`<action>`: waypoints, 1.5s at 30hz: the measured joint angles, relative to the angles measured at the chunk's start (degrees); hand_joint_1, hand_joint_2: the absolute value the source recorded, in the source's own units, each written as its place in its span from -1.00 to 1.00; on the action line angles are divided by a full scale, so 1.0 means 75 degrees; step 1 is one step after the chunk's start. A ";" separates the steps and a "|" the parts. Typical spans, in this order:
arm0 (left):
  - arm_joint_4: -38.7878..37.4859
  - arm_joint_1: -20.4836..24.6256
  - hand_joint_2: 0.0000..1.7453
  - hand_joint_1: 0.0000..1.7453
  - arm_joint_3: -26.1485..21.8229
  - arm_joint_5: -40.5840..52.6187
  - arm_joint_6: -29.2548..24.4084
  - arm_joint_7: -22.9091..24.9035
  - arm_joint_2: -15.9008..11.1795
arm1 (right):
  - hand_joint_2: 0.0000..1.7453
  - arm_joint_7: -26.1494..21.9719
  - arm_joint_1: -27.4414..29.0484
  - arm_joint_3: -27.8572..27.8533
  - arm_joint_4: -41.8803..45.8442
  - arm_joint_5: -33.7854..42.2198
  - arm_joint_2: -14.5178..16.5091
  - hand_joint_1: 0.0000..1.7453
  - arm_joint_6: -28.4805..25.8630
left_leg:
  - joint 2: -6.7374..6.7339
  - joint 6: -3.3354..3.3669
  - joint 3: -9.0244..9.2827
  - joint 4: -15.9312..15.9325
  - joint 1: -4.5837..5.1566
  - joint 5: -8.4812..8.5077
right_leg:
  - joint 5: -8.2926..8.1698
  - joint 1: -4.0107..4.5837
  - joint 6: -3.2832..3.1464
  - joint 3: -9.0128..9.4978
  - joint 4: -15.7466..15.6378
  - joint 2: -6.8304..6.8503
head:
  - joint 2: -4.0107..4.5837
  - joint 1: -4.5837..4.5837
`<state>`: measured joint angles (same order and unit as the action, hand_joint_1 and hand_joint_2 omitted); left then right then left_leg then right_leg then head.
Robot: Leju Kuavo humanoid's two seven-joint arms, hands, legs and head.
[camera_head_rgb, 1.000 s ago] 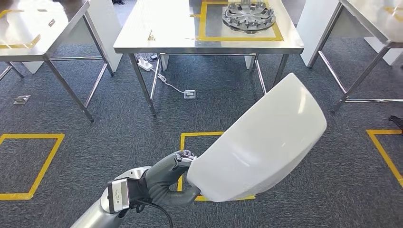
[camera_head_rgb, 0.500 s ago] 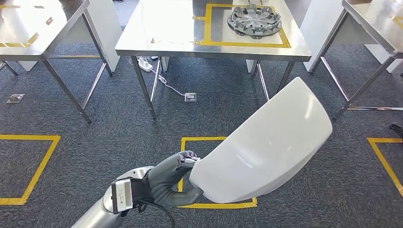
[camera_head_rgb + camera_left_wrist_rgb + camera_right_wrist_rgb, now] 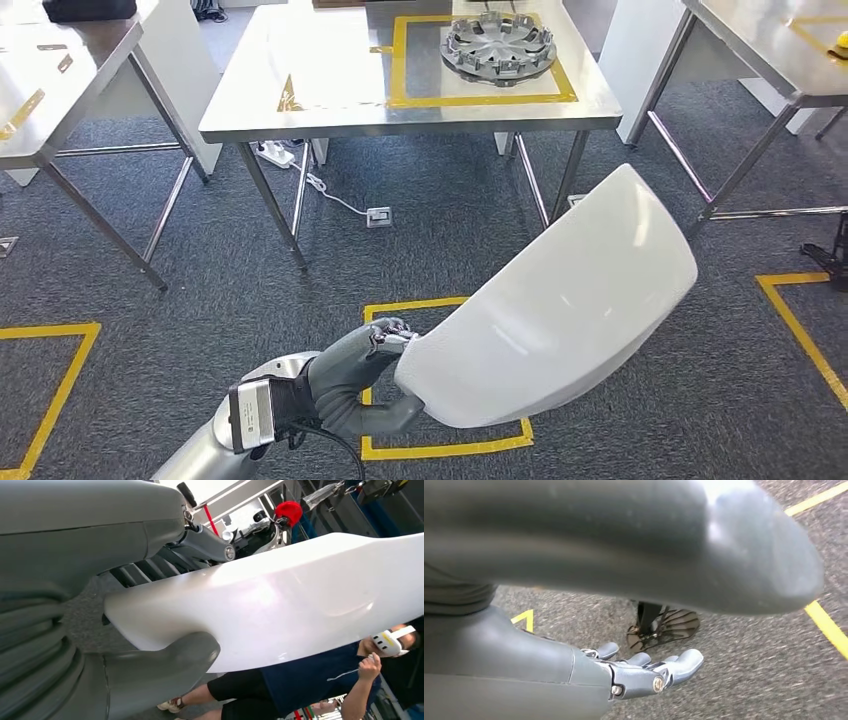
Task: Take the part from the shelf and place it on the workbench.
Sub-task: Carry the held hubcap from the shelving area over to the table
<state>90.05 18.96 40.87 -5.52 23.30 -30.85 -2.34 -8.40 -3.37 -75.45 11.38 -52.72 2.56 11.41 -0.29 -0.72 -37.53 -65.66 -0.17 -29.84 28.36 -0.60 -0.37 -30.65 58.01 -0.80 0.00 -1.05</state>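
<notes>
The left hand (image 3: 350,385) grips the white part (image 3: 560,310) at its near edge, carried above the carpet; the right hand (image 3: 644,672) hangs with fingers loosely apart, holding nothing. Ahead stands the steel desk (image 3: 330,95) — best approached level, the part's far end kept clear of the desk's edge.

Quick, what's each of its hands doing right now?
Left hand: holding the white curved part by its edge.
Right hand: open, holding nothing, above the carpet.
</notes>
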 joint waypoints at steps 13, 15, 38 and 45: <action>0.0082 -0.0006 1.00 1.00 0.0003 0.0020 0.0009 0.0062 0.0036 | -1.00 0.0008 -0.0013 0.0000 0.0001 -0.0064 0.0012 -1.00 -0.0023 | 0.0024 0.0450 0.0708 0.0927 0.0053 0.0276 | 0.0893 -0.0001 0.0390 -0.1221 0.2074 0.0039 | 0.0000 0.0102; 0.0084 -0.0006 1.00 1.00 0.0003 0.0022 0.0009 0.0081 0.0036 | -1.00 0.0011 -0.0001 0.0000 0.0001 -0.0073 0.0012 -1.00 -0.0023 | 0.0023 0.0413 0.0842 0.0930 0.0054 0.0161 | 0.0203 0.0008 0.0357 -0.0991 0.1165 0.0064 | 0.0000 0.0122; 0.0124 0.0132 1.00 1.00 -0.0003 -0.0012 0.0007 0.0187 0.0032 | -1.00 0.0388 -0.0114 0.0000 0.0000 -0.0066 0.0020 -1.00 -0.0159 | 0.0070 0.0363 0.0385 0.0920 0.0035 0.0577 | 0.0356 0.0010 0.0307 0.0111 0.0656 0.0048 | 0.0000 0.0025; 0.0074 0.0167 1.00 1.00 0.0000 -0.0051 0.0000 0.0208 0.0052 | -1.00 0.0468 -0.0096 -0.0006 0.0001 -0.0015 0.0014 -1.00 -0.0189 | 0.0080 0.0392 0.0844 0.0951 0.0022 0.0170 | 0.0457 -0.0007 0.0380 -0.1227 0.1555 0.0075 | 0.0000 0.0129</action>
<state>90.60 20.21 40.87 -5.91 23.30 -29.29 -1.96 -4.89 -4.09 -75.49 11.39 -52.84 2.66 9.99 0.31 2.22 -31.20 -58.53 -0.01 -28.56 31.79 -0.65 2.48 -39.85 69.67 -0.24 0.00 -0.09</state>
